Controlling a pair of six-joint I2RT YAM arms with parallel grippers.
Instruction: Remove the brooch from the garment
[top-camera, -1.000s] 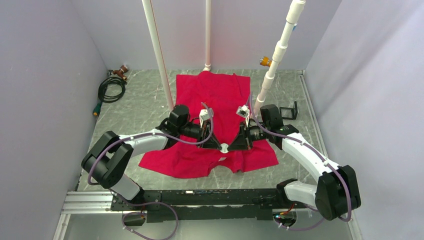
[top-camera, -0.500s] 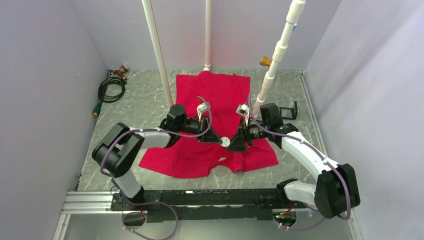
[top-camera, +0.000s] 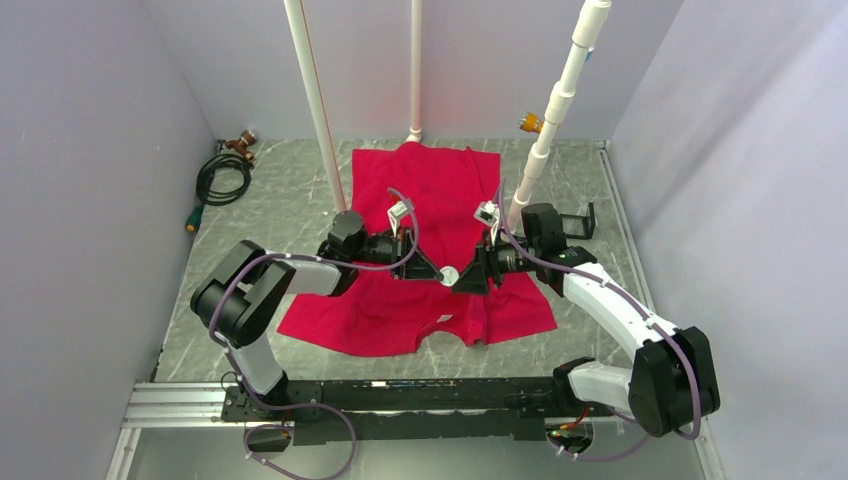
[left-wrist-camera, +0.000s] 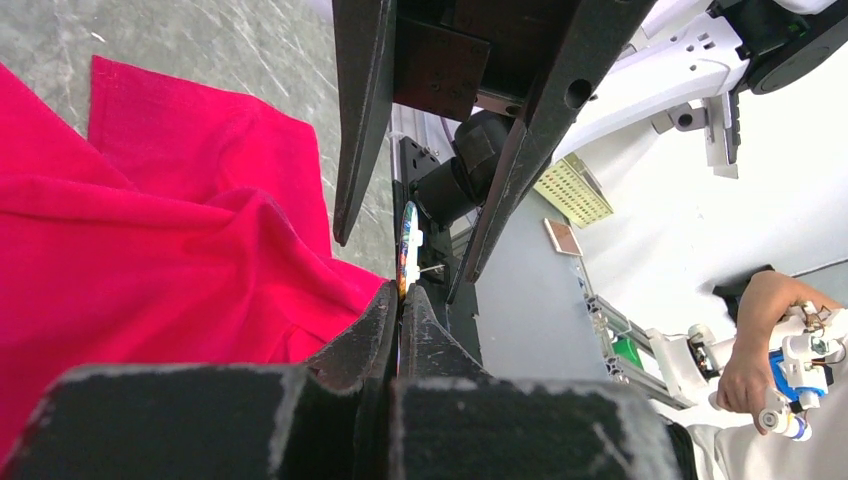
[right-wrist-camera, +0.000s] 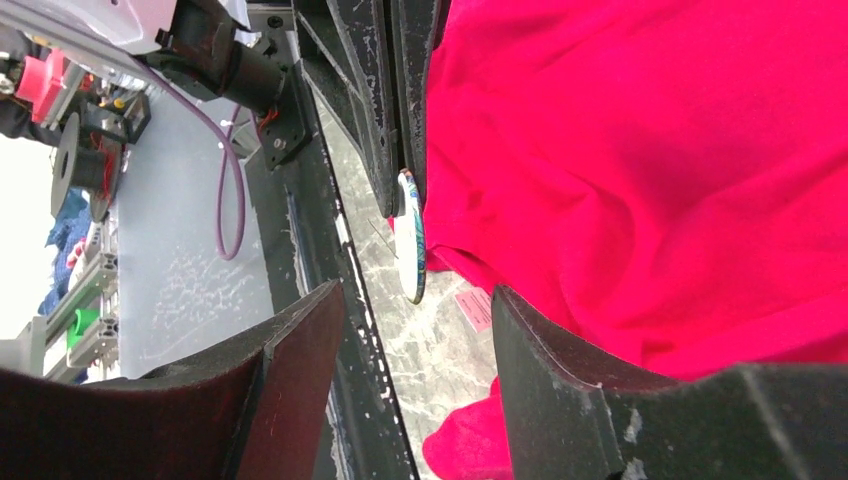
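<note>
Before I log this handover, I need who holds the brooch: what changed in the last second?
The left fingers closed on the brooch; the right fingers opened and let go, now straddling it. Both carried it a little up the top view. The garment stayed spread on the table.

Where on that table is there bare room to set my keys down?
Bare table lies left of the red T-shirt, near the coiled hose; another patch lies far right, beyond the black bracket. Crowded mid-shirt, where left arm and right arm meet at the brooch.
</note>
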